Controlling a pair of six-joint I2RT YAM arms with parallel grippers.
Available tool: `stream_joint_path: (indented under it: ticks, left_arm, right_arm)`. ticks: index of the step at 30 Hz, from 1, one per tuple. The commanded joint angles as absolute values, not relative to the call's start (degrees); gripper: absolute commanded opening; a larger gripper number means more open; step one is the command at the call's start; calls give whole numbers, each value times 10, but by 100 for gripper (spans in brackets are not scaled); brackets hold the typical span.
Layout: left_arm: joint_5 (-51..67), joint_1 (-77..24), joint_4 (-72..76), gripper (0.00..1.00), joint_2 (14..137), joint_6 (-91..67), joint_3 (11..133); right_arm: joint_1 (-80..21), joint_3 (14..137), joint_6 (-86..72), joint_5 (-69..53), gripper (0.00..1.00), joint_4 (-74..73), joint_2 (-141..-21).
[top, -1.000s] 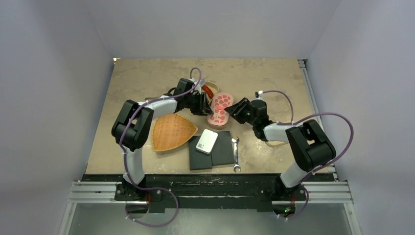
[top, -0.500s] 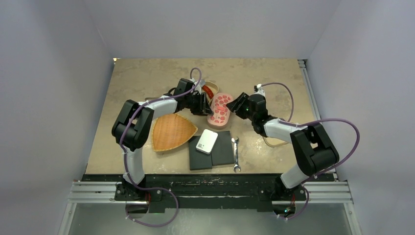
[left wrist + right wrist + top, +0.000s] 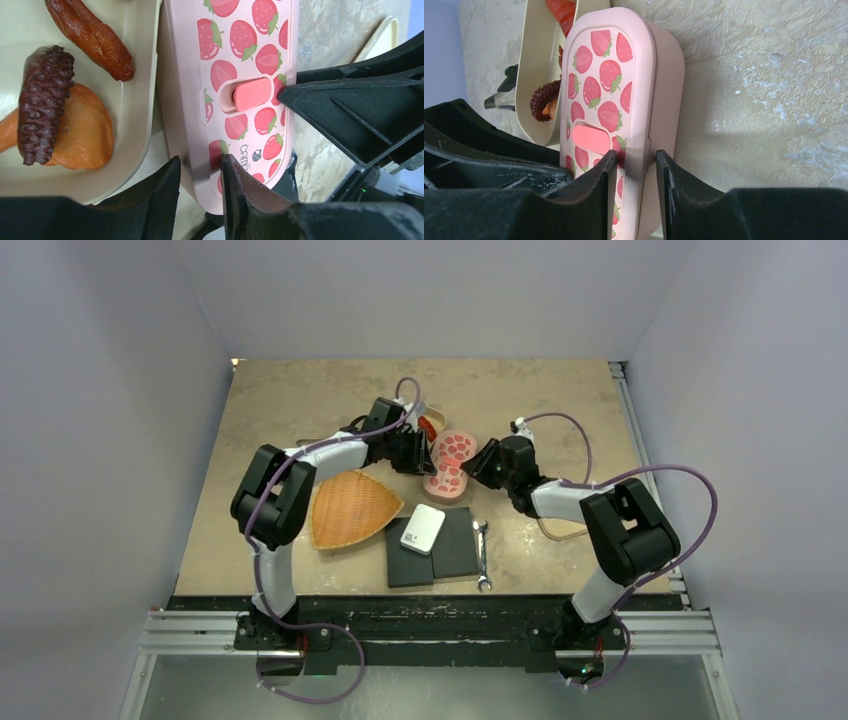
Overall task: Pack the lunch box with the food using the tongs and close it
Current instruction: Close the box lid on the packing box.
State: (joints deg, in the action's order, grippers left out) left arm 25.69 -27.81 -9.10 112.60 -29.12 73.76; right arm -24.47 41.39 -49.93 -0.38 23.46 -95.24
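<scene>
1. I see the lidded pink lunch box on the worktop, beside a cream tray holding the food: brown, orange and red pieces.
2. My left tool pinches its tray-side rim.
3. My right tool pinches the opposite rim.

Woven fan-shaped basket, white box on black slabs, silver wrench — beige tabletop

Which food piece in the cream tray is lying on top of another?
The dark brown studded tentacle: it overlaps the orange piece, while the glossy reddish-brown piece lies directly on the tray.
</scene>
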Motion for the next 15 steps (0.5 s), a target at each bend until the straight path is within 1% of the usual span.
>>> stream_joint_path:
  ticks: [1, 10, 15]
  left_arm:
    - [168, -295, -165, 34, 1143, -232, 758]
    - [155, -305, -201, 35, 1169, -217, 779]
    - [146, -308, -240, 36, 1191, -199, 801]
  right_arm:
    - [-252, 397, -498, 12, 34, 207, -969]
    - [-254, 366, -510, 14, 29, 210, -988]
    - [-263, 361, -510, 26, 29, 202, -995]
